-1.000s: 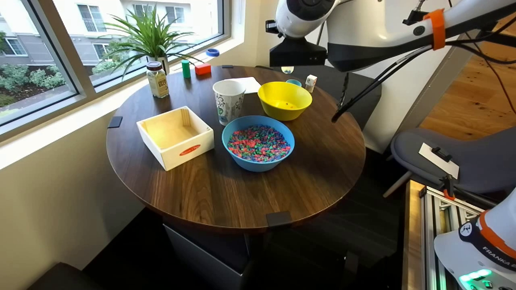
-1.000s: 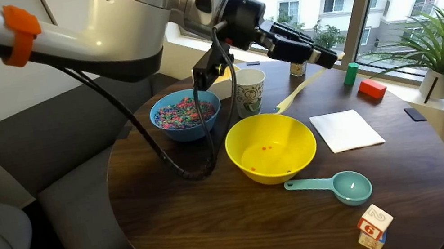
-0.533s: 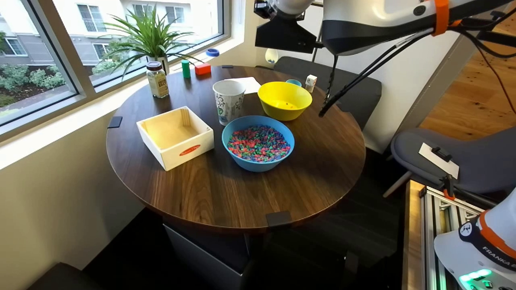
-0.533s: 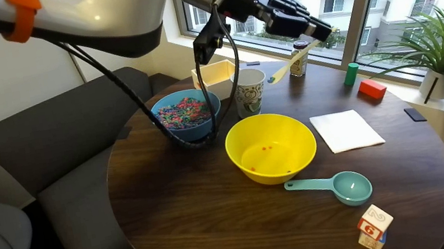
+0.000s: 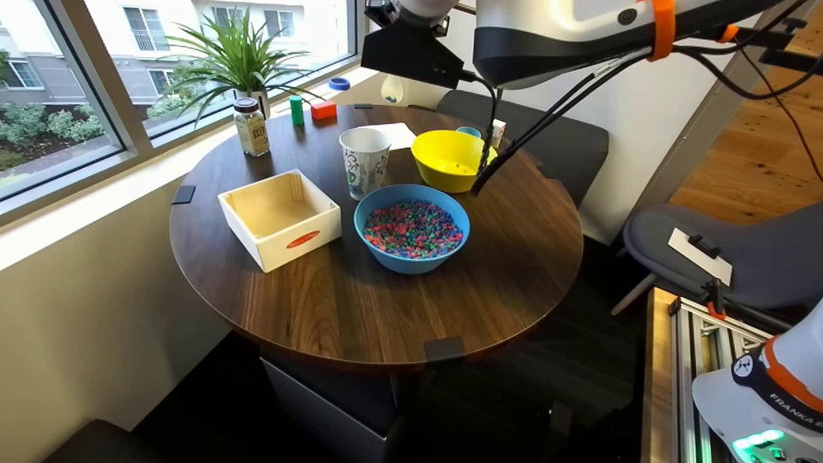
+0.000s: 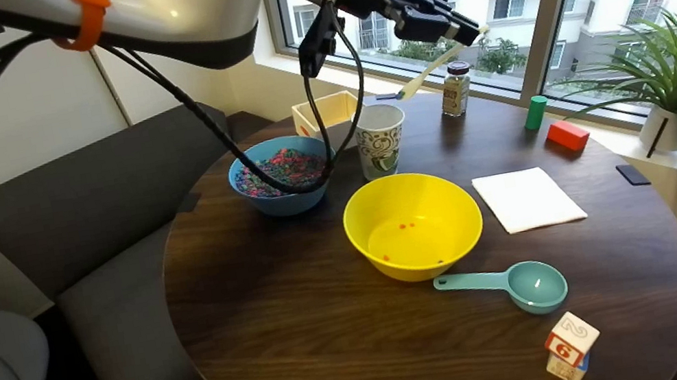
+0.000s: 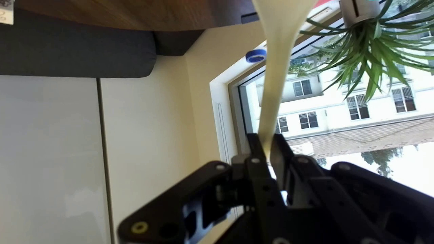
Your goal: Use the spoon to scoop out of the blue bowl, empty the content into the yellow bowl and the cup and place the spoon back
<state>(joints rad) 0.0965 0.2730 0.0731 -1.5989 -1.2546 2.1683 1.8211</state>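
Observation:
My gripper (image 6: 473, 35) is shut on the handle of the pale spoon (image 6: 432, 69), which also shows in the wrist view (image 7: 274, 91). The spoon is held in the air, tilted, its bowl lower than the handle; it sits behind and above the cup in that exterior view. A few bluish bits show at its tip. The blue bowl (image 5: 411, 265) is full of multicoloured content (image 5: 411, 231). The yellow bowl (image 6: 411, 205) holds a few loose pieces. The patterned paper cup (image 5: 365, 164) stands upright between the bowls and the white box; its inside bottom is hidden.
A white wooden box (image 5: 280, 218) stands beside the blue bowl. A spice jar (image 6: 455, 89), white napkin (image 6: 528, 199), teal measuring spoon (image 6: 533, 286), toy blocks (image 6: 572, 347), red block (image 6: 568, 135) and green cylinder (image 6: 535, 113) are on the table. The arm's black cable (image 6: 282, 184) hangs by the blue bowl.
The gripper has lifted the spoon higher and moved it toward the window side, past the cup. The hanging cable has swung along with it. The bowls and cup have not moved.

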